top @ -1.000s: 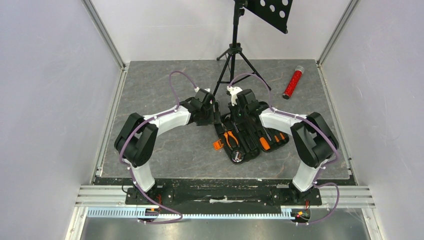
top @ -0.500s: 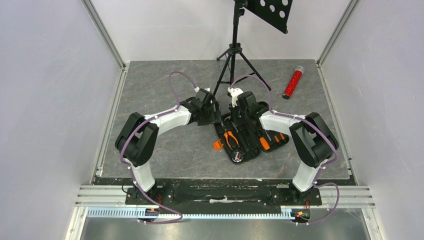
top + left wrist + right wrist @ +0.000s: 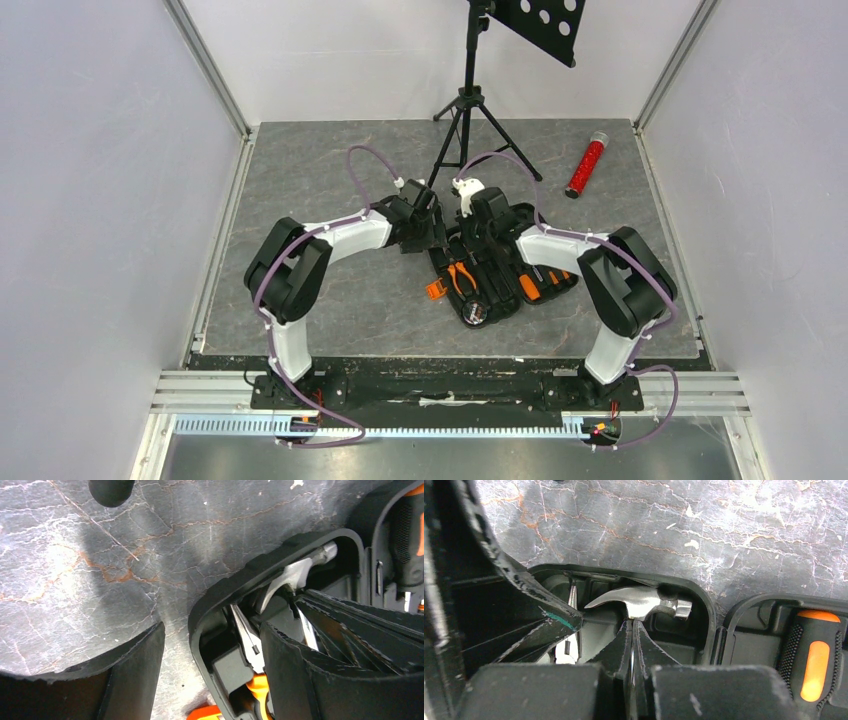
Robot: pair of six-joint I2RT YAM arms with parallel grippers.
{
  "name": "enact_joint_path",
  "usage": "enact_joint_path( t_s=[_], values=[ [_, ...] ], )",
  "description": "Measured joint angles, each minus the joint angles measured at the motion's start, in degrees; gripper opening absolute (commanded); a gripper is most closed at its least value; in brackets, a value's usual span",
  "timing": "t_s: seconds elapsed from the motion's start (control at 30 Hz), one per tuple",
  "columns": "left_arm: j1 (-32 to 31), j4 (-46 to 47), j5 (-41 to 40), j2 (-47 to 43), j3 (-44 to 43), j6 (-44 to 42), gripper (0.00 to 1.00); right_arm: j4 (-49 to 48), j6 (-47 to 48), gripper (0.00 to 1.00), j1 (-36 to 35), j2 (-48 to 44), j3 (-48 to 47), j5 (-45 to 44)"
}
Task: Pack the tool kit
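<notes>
Your tool kit (image 3: 495, 285) lay open on the table (image 3: 330, 300), pliers (image 3: 460, 277) inside. At its far end, your right pincer (image 3: 632, 630) was clamped tight on nothing, tips against the hammer head (image 3: 639, 602). Your left pincer (image 3: 210, 635) gaped wide astride the kit's far corner rim.

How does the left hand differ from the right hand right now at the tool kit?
The left hand is open, fingers spread wide; the right hand is shut, fingers pressed together. The left hand straddles the case wall, one finger over the table and the other over the inside; the right hand is wholly over the inside, its tips meeting at the hammer head. Both work at the same end of the open case.
</notes>
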State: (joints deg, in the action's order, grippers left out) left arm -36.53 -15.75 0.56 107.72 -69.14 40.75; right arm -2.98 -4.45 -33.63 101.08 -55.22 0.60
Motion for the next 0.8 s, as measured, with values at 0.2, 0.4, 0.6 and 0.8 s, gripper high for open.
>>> enact_joint_path(
  t_s=[0.2, 0.4, 0.6, 0.8],
  values=[
    [-0.2, 0.1, -0.5, 0.7, -0.1, 0.2, 0.74, 1.1, 0.0, 0.06, 0.0, -0.9, -0.1, 1.7],
    [-0.2, 0.0, -0.5, 0.7, -0.2, 0.2, 0.74, 11.2, 0.7, 0.14, 0.0, -2.0, -4.6, 3.2],
    [-0.3, 0.0, -0.5, 0.7, -0.2, 0.2, 0.76, 16.0, 1.3, 0.14, 0.0, -5.8, -5.7, 3.5],
    [-0.3, 0.0, -0.7, -0.5, -0.2, 0.2, 0.79, 17.7, 1.4, 0.14, 0.0, -8.3, -3.2, 3.6]
  ],
)
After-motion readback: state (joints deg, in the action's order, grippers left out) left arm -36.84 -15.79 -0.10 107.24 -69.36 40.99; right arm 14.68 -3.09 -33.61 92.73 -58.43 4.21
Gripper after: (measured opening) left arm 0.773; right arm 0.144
